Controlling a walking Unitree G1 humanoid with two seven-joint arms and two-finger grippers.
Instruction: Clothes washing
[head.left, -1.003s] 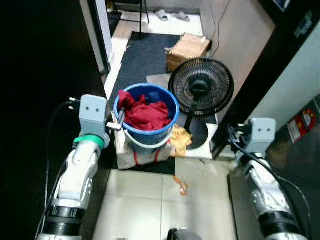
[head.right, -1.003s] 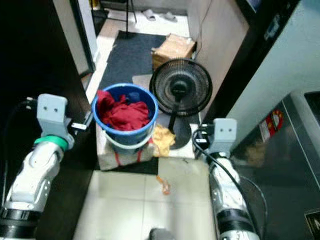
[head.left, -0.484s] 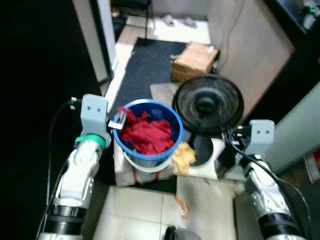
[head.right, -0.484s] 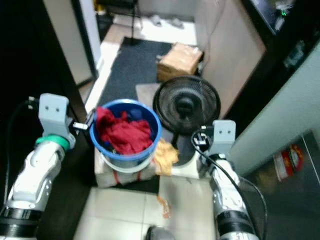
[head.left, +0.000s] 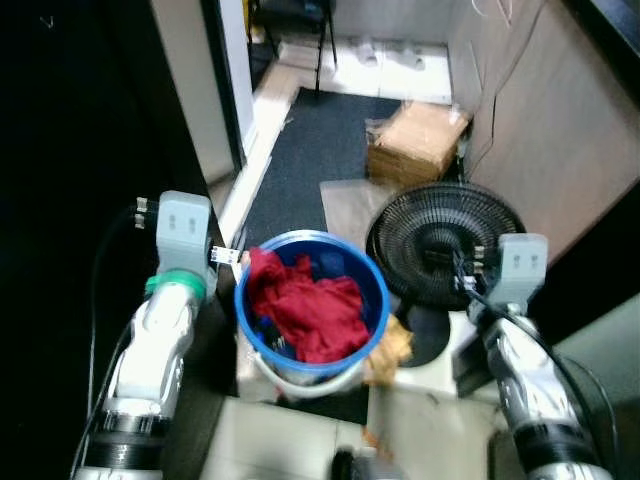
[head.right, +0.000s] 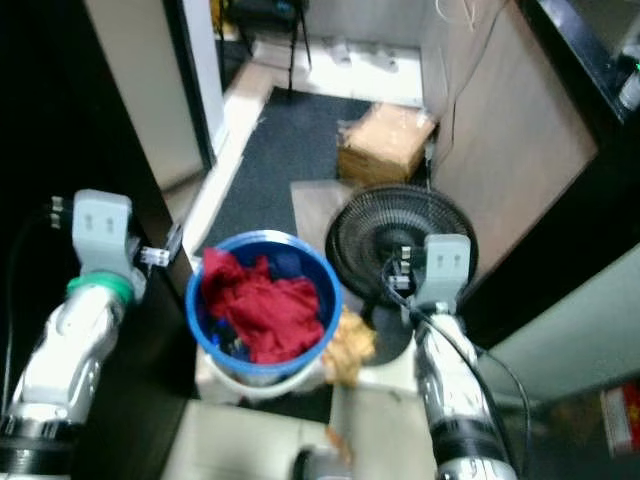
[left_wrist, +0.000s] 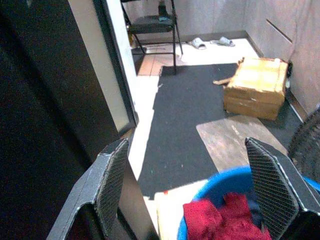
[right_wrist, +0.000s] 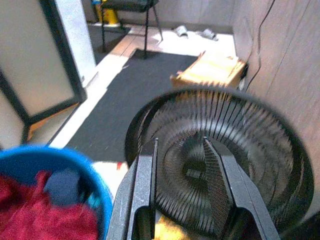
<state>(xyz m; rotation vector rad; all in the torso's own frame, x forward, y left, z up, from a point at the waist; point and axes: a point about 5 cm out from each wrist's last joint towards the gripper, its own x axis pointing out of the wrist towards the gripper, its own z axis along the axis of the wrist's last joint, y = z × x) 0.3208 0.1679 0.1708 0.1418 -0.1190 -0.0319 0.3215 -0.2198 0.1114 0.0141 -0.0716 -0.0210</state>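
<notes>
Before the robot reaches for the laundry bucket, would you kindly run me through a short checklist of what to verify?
1. Left gripper open wide: ok.
2. Round blue plastic bucket holds the crumpled red clothes inside its rim: ok.
3. Left gripper close to the bucket's rim: ok, it sits at the rim's left side, not yet gripping.
4. Right gripper free of the black floor fan: cannot tell, it points straight at the grille, narrowly open.
5. Bucket's seating on the pale block under it: cannot tell, the bucket hides most of it.
</notes>
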